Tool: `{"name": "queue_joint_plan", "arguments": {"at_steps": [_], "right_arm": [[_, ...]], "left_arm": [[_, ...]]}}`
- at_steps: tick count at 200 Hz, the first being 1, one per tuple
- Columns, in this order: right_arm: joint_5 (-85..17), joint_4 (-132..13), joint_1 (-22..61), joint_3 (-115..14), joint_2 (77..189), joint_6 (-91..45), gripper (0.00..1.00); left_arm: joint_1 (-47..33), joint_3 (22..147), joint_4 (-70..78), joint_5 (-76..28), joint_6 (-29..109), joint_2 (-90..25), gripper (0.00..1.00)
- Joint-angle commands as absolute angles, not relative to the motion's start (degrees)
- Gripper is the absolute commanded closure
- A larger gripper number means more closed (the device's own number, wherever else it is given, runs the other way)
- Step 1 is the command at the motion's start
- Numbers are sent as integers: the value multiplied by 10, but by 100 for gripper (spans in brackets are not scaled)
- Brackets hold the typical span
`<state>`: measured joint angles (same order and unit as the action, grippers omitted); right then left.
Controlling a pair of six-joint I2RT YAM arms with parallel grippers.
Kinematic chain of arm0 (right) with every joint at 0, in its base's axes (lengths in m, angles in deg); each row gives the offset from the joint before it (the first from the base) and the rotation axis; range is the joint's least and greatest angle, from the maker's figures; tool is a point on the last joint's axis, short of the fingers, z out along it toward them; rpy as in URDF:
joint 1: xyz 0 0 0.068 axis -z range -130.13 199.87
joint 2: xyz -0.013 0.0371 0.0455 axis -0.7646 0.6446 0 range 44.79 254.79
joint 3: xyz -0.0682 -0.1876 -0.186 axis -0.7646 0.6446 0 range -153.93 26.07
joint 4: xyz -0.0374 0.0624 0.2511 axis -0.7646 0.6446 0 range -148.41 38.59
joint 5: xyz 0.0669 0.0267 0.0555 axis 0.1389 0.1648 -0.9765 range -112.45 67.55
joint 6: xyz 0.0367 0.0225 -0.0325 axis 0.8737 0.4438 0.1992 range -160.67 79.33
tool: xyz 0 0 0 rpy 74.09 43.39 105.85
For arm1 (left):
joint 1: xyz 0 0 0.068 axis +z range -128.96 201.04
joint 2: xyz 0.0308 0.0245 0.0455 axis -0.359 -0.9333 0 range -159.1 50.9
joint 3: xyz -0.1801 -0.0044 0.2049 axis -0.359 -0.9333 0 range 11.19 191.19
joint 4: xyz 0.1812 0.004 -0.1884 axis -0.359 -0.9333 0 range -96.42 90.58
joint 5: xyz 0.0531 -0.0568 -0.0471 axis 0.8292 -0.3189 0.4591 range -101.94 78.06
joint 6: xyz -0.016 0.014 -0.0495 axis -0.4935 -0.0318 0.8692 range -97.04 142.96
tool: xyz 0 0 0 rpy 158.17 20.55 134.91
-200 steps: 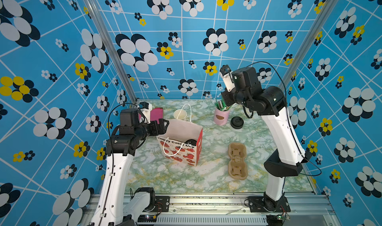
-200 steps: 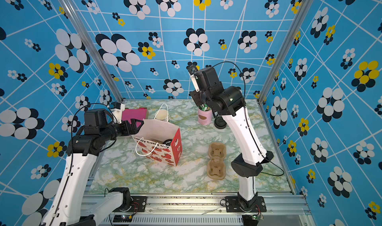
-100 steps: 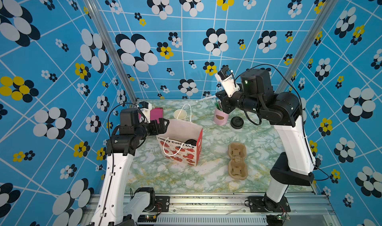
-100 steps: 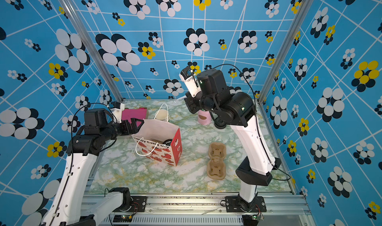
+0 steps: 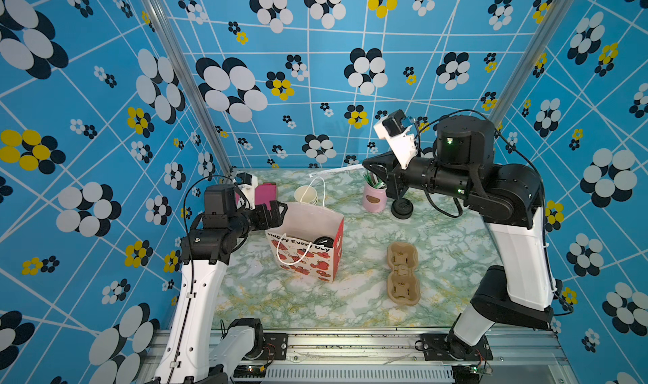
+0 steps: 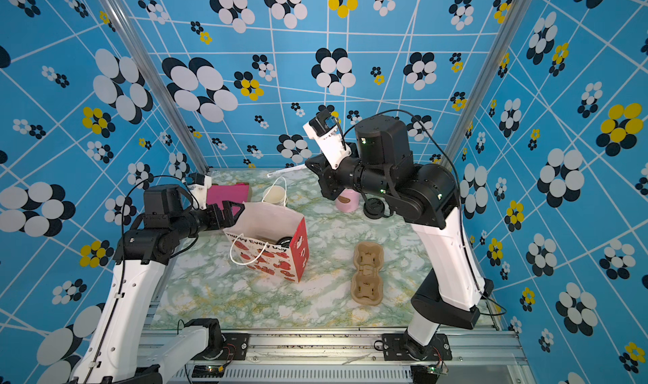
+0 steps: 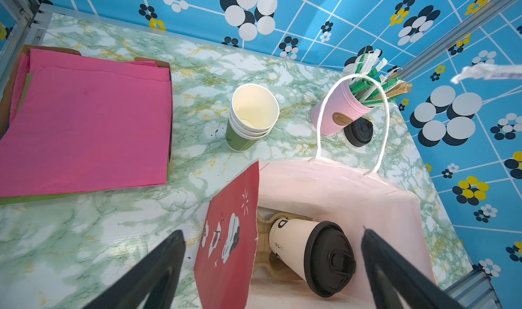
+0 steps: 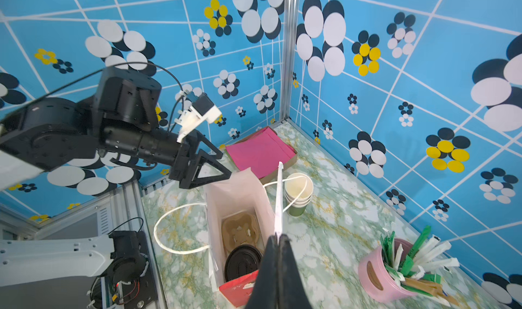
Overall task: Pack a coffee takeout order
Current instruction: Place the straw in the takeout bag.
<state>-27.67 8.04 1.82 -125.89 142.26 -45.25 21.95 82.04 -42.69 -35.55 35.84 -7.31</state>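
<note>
White paper wraps the straw (image 8: 279, 197), and the right gripper (image 8: 278, 238) is clenched on 1 end of it, holding it in the air behind the open gift bag (image 5: 308, 259). Inside the bag the lidded cup (image 7: 291, 242) leans in the pulp holder (image 8: 240, 231). The left gripper (image 5: 275, 210) stands released, its jaws wide at the bag's rim. I judge the step is adding the straw; next it must travel over the mouth and tip downward inside.
</note>
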Motion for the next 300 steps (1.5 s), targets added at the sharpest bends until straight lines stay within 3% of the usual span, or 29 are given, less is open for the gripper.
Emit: {"name": "queue_joint_plan", "arguments": {"at_steps": [1, 112, 300], "right_arm": [[-314, 64, 14, -1249, 1420, -443, 100], [-350, 163, 0, -1240, 1486, -466, 100], [-328, 153, -15, -1208, 1663, -466, 100]], "left_arm": [[225, 813, -420, -360, 361, -72, 1], [225, 811, -418, -342, 362, -68, 1], [236, 790, -396, -325, 369, -62, 1]]}}
